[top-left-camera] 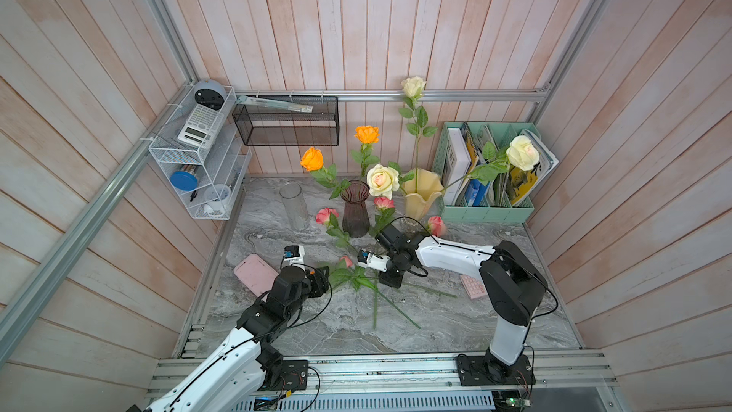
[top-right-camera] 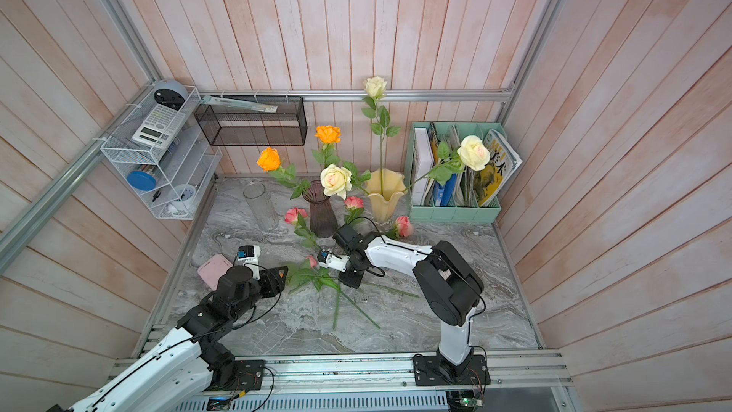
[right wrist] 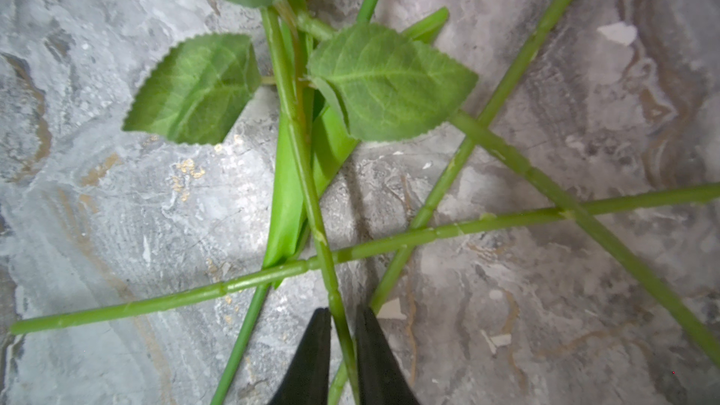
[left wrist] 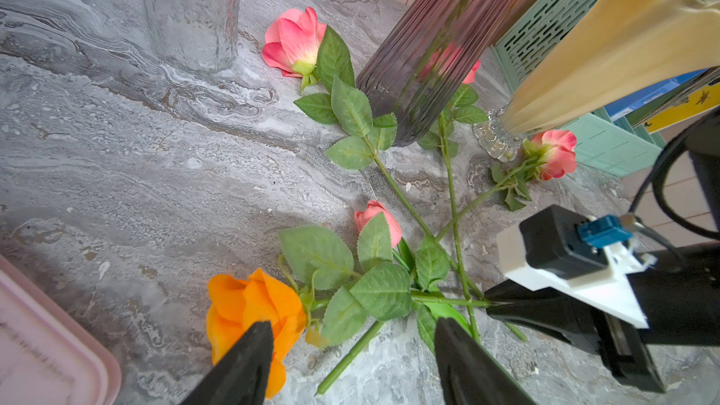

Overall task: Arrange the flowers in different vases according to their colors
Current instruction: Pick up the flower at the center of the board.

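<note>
The right gripper [right wrist: 343,311] is closing on the bare lower stem of what looks like the orange rose [left wrist: 249,313]. That rose lies flat on the table [top-left-camera: 435,323] among the crossed stems of the pink roses [top-left-camera: 327,216], and a grip below the leaves keeps the bloom clear. The left gripper [left wrist: 354,323] hangs released and empty above that bloom. Two orange blooms stand in the purple vase [top-left-camera: 355,210], likely its destination. The clear vase [top-left-camera: 295,206] holds nothing, presumably waiting for the pinks.

Pale pink plank walls [top-left-camera: 356,13], aluminium frame rails [top-left-camera: 475,95]. Grey marbled tabletop [top-left-camera: 455,323]. White wire shelf [top-left-camera: 174,154] on side wall, black mesh basket [top-left-camera: 285,136] on back wall, mint-green file holder [top-left-camera: 487,214] at back. Even, soft light.
</note>
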Controlling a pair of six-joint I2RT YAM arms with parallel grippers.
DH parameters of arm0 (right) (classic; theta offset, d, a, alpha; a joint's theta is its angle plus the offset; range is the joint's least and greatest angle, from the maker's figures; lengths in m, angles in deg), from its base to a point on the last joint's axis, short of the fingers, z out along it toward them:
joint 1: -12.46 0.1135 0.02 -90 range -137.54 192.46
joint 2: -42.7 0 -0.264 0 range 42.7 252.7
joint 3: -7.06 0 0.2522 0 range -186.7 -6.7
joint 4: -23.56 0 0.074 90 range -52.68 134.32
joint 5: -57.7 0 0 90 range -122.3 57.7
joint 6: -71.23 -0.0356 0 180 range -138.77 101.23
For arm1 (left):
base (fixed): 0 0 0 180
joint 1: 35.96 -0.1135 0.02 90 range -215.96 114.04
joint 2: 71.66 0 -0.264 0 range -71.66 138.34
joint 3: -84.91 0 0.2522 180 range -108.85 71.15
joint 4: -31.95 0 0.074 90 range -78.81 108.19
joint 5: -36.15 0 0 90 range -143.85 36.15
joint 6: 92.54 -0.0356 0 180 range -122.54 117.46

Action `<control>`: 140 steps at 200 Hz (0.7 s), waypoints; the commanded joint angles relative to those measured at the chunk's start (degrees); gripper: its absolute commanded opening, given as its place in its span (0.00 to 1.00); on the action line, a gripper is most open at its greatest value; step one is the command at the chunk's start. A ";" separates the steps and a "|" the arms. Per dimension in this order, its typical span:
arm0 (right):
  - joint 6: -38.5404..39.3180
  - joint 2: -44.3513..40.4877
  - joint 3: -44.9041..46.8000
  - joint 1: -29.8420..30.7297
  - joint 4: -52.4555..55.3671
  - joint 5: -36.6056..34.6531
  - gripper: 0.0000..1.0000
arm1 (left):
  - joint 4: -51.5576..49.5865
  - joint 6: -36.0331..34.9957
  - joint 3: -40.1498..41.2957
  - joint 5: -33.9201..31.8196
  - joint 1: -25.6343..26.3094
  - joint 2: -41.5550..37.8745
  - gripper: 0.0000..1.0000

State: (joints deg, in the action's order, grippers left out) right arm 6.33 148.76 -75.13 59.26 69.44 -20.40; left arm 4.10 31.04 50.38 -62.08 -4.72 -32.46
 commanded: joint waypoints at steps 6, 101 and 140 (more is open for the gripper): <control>-0.61 0.74 -0.79 0.40 1.20 0.63 0.13 | -0.42 -1.21 0.53 -1.09 -0.15 -0.49 0.71; -1.28 -15.02 3.28 0.82 1.26 -4.93 0.00 | -1.25 -1.39 -0.06 -0.62 -0.15 -2.15 0.71; -0.09 -23.70 5.08 1.53 -1.30 2.11 0.00 | -3.25 -1.28 0.25 2.02 -0.22 -6.62 0.71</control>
State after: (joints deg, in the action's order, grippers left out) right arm 5.48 128.57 -72.11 59.96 69.77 -22.98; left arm 2.99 30.54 50.38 -61.91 -4.74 -35.98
